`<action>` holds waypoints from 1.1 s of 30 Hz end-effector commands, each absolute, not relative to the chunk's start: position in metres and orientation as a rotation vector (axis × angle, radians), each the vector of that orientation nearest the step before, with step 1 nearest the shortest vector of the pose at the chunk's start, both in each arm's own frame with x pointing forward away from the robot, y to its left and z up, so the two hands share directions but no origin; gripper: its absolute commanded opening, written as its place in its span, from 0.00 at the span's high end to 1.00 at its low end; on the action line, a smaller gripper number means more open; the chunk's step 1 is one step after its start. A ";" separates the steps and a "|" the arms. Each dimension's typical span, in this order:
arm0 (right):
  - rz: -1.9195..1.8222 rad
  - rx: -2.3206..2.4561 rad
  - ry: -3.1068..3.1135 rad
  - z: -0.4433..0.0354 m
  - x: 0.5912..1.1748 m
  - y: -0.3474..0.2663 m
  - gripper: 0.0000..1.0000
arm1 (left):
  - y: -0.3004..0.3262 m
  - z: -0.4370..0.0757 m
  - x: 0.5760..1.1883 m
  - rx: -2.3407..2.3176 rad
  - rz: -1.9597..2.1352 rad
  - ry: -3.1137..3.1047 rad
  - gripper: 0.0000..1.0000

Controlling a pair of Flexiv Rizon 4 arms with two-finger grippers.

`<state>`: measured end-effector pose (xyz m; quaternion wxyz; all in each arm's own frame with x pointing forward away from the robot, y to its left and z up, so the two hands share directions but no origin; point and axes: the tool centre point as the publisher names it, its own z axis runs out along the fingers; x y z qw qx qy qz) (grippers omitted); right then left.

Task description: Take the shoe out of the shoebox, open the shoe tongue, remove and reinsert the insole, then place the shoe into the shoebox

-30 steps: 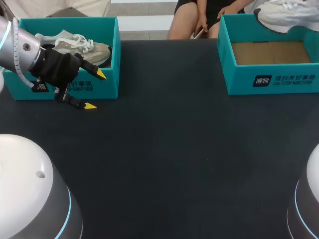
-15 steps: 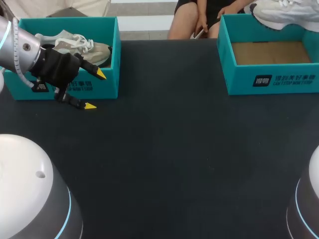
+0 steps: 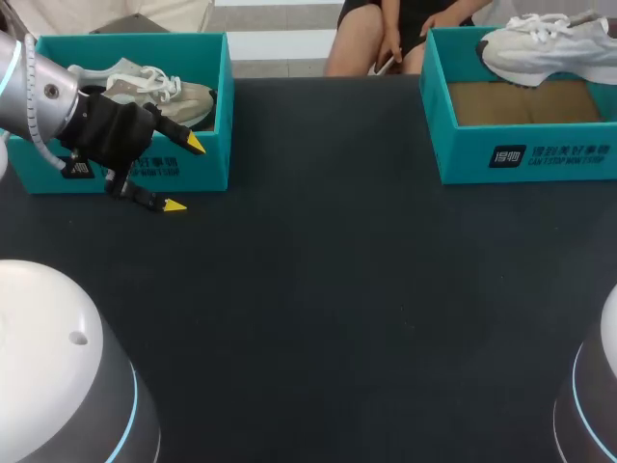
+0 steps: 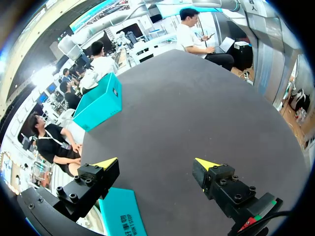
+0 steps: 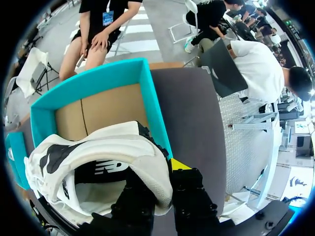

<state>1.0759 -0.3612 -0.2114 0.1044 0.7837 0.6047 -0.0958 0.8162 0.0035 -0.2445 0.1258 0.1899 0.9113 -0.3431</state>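
A white shoe (image 3: 545, 46) hangs over the far part of the right teal shoebox (image 3: 525, 154), whose cardboard floor is bare. In the right wrist view my right gripper (image 5: 165, 172) is shut on the white shoe (image 5: 98, 157) at its heel collar, above the right shoebox (image 5: 152, 103); one yellow tip shows, the other is hidden inside the shoe. The right arm itself is out of the head view. My left gripper (image 3: 185, 174) stands open and empty in front of the left shoebox (image 3: 183, 164), which holds a beige shoe (image 3: 154, 89).
Ahead of my open left gripper (image 4: 156, 163) lies dark table (image 4: 197, 98), with the right shoebox (image 4: 101, 101) far across it. A corner of the left shoebox (image 4: 120, 216) shows beside one finger. Two rounded arm bases stand at the near corners.
The white shoe has come down and toward the middle, now showing more fully over the right shoebox. The left arm has kept still.
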 end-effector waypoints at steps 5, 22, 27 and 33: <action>-0.266 2.288 1.775 -0.221 1.073 -0.357 1.00 | 0.004 -0.244 0.816 0.553 -0.995 2.656 0.00; -0.272 2.281 1.756 -0.249 1.083 -0.353 1.00 | 0.004 -0.244 0.816 0.553 -0.995 2.656 0.00; -0.283 2.270 1.758 -0.257 1.082 -0.351 1.00 | 0.004 -0.244 0.816 0.553 -0.995 2.656 0.00; -0.286 2.260 1.751 -0.265 1.081 -0.350 1.00 | 0.004 -0.244 0.816 0.553 -0.995 2.656 0.00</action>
